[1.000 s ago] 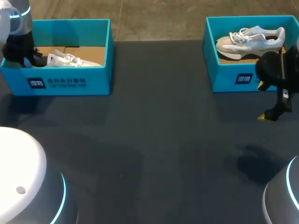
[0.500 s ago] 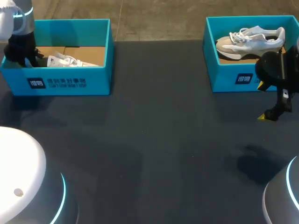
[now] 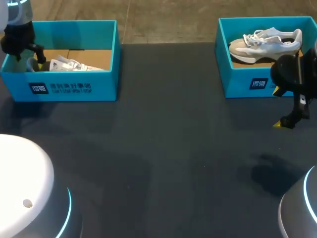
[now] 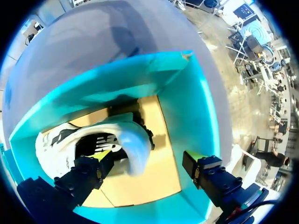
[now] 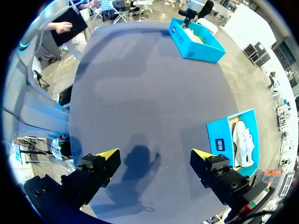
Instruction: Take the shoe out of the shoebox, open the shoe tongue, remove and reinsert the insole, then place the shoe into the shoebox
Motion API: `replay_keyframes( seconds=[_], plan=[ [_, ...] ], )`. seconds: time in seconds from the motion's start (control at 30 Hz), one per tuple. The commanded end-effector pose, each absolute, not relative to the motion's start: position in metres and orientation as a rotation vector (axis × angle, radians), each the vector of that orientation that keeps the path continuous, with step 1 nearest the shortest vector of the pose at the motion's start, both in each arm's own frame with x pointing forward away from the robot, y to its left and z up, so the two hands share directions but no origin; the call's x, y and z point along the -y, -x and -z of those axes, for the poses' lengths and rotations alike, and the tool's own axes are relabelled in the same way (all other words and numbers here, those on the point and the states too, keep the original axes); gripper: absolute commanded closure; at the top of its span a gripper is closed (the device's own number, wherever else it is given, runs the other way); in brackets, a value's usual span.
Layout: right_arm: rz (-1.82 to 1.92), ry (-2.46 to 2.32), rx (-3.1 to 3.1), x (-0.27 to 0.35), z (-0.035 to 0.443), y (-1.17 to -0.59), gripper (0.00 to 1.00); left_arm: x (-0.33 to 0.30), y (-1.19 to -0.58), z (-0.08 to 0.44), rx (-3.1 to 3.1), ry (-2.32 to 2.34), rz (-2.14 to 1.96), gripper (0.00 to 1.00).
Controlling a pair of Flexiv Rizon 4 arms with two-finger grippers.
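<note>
A white shoe [image 3: 74, 63] lies inside the teal shoebox [image 3: 59, 88] at the table's far left. My left gripper [image 3: 35, 62] hangs over that box's left end. In the left wrist view the gripper [image 4: 149, 157] is open wide. One fingertip [image 4: 103, 156] sits by the shoe's heel opening [image 4: 126, 142], and the other stands apart over the box's teal side wall. A second teal shoebox [image 3: 247, 84] at the far right holds a grey and white shoe [image 3: 265, 42]. My right gripper [image 3: 277, 107] hovers open just in front of it, with only bare table between its fingers [image 5: 155, 154].
The dark table [image 3: 168, 148] stretches between the two boxes. In the right wrist view the right box [image 5: 218, 140] with its shoe [image 5: 244, 140] lies beside the gripper. The left box [image 5: 196, 44] is far ahead across the table.
My left gripper has opened wide and risen a little at the left box's end, letting go of the shoe, which stays in the box. The right arm has not moved.
</note>
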State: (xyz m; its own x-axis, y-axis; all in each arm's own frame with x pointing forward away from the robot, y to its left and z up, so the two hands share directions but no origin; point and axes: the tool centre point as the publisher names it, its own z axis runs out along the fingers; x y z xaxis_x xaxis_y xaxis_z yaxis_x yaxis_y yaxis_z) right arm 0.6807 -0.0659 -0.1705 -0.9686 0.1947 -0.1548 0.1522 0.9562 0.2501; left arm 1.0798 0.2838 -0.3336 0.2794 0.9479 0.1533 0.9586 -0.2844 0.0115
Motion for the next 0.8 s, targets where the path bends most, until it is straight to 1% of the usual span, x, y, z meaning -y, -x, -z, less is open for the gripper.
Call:
replay_keyframes(
  seconds=[0.03, 0.33, 0.63, 0.8],
  plan=[
    [-0.351, -0.262, -2.935, 0.065, 0.171, -0.683, 0.00, -0.281, -1.066, 0.314, 1.856, 2.447, 0.237, 0.00],
    [-0.351, -0.262, -2.935, 0.065, 0.171, -0.683, 0.00, -0.277, -1.070, 0.273, 2.017, 2.406, 0.288, 0.00],
    [-0.351, -0.262, -2.935, 0.065, 0.171, -0.683, 0.00, -0.288, -1.083, 0.237, 2.324, 2.201, 0.163, 0.00],
    [-0.302, -0.314, -2.882, 0.079, 0.177, -0.711, 0.00, -0.291, -1.092, 0.221, 2.447, 2.072, 0.194, 0.00]
  ],
)
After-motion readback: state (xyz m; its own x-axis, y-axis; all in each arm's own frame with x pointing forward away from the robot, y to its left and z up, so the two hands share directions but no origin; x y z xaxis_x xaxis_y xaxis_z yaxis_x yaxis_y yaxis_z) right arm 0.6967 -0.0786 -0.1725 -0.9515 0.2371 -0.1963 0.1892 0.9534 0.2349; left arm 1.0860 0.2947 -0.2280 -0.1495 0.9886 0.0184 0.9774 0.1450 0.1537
